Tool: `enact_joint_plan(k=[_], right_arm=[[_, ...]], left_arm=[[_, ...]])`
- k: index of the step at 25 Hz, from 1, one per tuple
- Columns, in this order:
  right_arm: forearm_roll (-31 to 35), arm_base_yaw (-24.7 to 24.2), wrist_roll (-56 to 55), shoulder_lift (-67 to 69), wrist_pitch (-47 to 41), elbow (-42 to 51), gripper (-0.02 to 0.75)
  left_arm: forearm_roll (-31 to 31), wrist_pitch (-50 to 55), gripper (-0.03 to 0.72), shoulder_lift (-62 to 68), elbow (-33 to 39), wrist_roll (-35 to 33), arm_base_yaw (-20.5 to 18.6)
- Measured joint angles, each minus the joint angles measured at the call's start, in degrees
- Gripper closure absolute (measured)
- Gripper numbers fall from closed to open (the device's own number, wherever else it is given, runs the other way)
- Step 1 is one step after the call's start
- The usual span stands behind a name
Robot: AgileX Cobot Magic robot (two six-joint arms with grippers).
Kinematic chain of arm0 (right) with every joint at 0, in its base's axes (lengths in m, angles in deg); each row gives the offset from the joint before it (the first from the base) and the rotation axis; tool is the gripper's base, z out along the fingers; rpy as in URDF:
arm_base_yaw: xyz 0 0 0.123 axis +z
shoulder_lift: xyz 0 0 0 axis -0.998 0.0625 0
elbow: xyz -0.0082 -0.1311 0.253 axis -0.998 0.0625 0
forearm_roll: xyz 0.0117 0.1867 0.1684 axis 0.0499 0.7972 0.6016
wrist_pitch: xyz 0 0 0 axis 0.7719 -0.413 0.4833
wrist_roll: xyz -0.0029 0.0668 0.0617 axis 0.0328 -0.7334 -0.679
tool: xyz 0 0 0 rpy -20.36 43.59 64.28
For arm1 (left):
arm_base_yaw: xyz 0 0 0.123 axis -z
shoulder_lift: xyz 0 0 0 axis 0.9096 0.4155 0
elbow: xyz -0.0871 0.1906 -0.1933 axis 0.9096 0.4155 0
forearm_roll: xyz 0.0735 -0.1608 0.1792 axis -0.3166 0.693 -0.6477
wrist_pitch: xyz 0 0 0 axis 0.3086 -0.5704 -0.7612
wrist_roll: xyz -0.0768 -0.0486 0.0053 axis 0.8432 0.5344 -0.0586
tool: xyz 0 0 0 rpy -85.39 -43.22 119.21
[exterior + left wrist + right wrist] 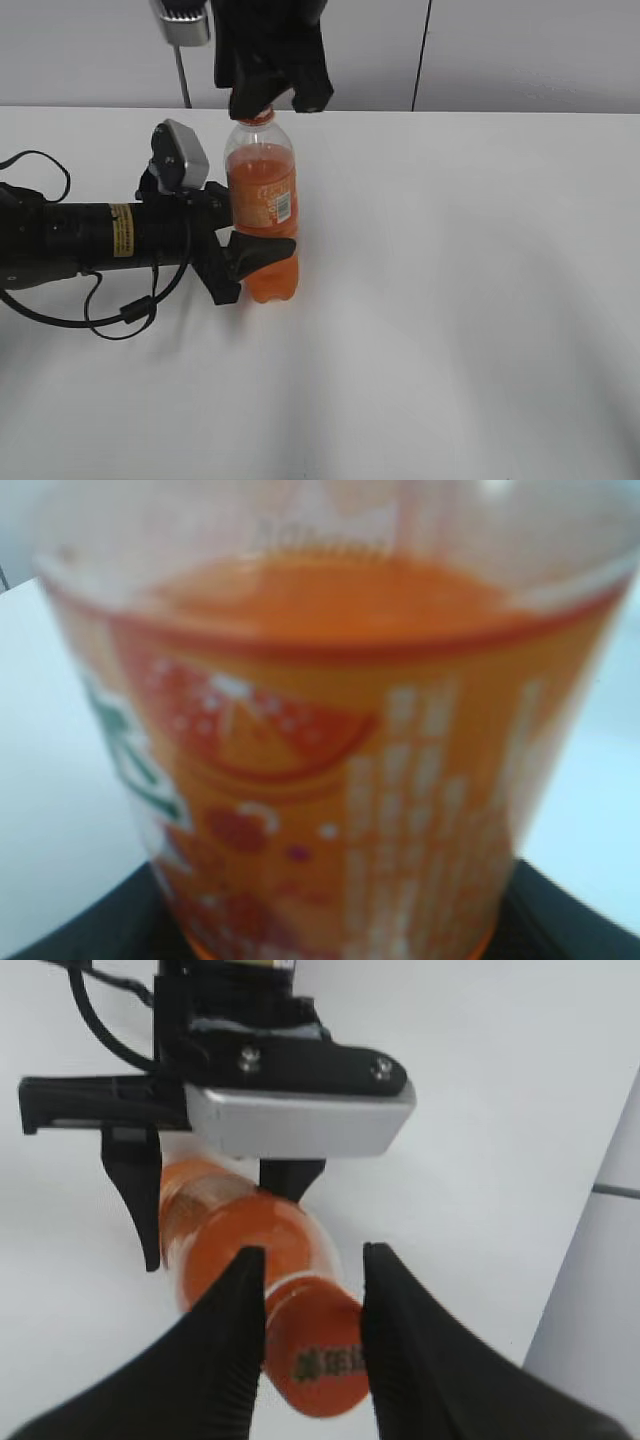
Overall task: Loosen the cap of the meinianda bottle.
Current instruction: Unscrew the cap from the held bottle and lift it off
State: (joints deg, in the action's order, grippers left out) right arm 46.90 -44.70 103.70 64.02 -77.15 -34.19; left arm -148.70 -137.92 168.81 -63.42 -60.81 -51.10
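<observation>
The bottle (266, 210) stands upright on the table (470, 300), clamped low on its body by the left claw (252, 255), and the right claw (312, 1335) is directly above, its fingers pressed on both sides of the cap (325, 1360).

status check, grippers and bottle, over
Left gripper clamped on meinianda bottle, which stands upright on table. Right gripper fingers either side of cap, contact unclear. Nothing blocking.
</observation>
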Motion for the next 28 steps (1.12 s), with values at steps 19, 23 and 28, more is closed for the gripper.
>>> enact_joint_plan(k=[19,23,28], right_arm=[[-1.33,0.07,-67.95,-1.44,0.09,-1.85,0.253],[-1.95,0.07,-74.81,-1.44,0.09,-1.85,0.18],[-2.42,0.07,-76.96,-0.64,-0.02,-1.85,0.236]], left_arm=[[0.0,0.01,0.28,0.0,0.0,-0.1,0.0],[0.0,0.01,0.28,0.0,0.0,-0.1,0.0],[0.0,0.01,0.28,0.0,0.0,-0.1,0.0]])
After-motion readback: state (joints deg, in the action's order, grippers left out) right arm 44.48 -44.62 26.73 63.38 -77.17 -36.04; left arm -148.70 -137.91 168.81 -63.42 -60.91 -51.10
